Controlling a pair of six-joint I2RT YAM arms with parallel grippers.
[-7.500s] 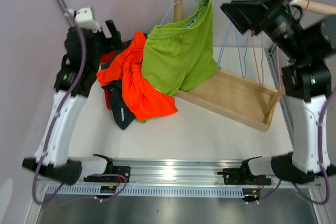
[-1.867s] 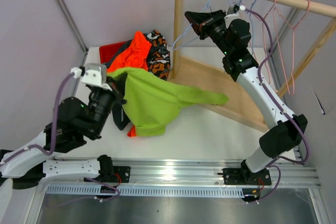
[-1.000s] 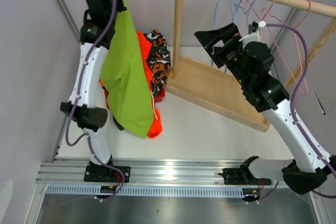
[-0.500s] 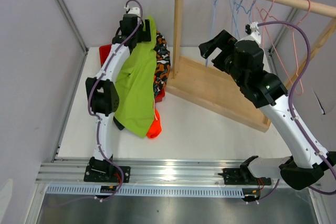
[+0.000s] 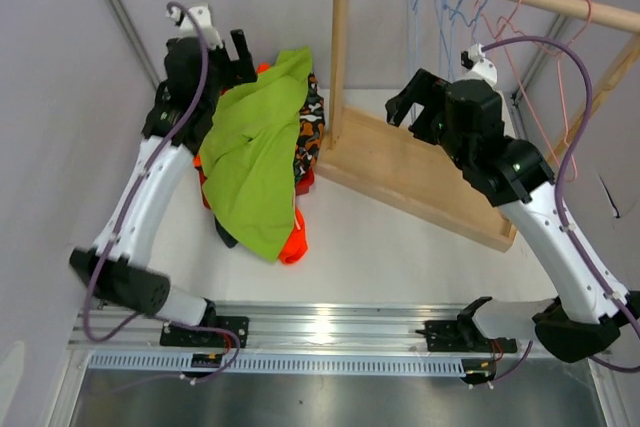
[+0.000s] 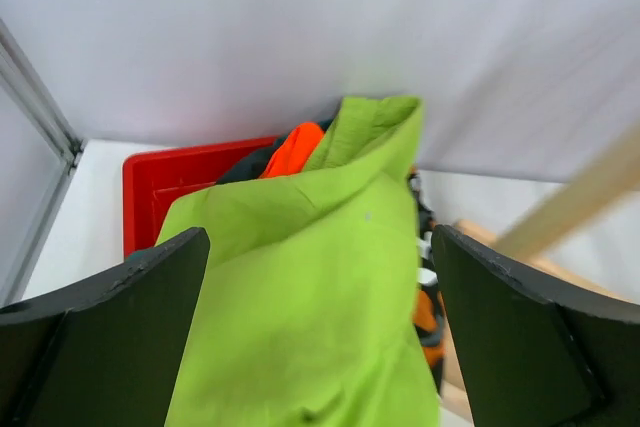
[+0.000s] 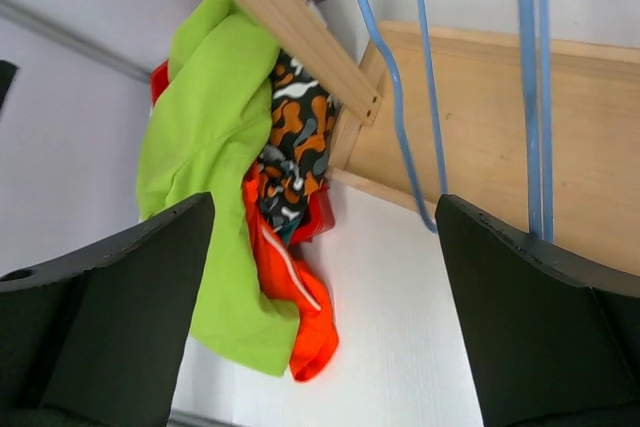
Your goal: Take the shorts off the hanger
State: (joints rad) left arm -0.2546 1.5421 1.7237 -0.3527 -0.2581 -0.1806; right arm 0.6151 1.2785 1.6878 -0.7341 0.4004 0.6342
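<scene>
standing stripped at the table's right, the wooden rack (image 5: 420, 172) shows you only bare hangers (image 5: 445, 2), so the job looks done. the lime green shorts (image 5: 250, 147) drape the heap over the red bin (image 6: 150, 182), above the camouflage pair (image 5: 308, 127) and bright orange pair (image 5: 291, 244). left gripper (image 5: 240, 50), jaws spread and holding nothing, hovers over the heap; right gripper (image 5: 408, 104), likewise spread, sits just beside the blue hangers.
</scene>
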